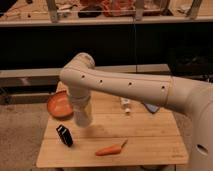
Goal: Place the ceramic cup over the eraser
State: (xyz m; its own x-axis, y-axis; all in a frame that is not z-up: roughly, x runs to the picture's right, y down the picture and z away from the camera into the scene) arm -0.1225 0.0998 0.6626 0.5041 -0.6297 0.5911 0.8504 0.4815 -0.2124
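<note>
The eraser [64, 135] is a small black block standing on the front left of the wooden table [150, 135]. My arm comes in from the right, bends above the table's left part and points down. The gripper [82, 120] is at its lower end, well above the table, to the right of and a little behind the eraser. A pale tapered shape at that end may be the ceramic cup, but I cannot tell it apart from the wrist.
A wide orange bowl [58, 104] sits at the back left, partly behind the arm. An orange carrot [111, 149] lies near the front edge. A white strip [125, 105] and a flat blue piece [151, 107] lie at the back. Dark shelving stands behind.
</note>
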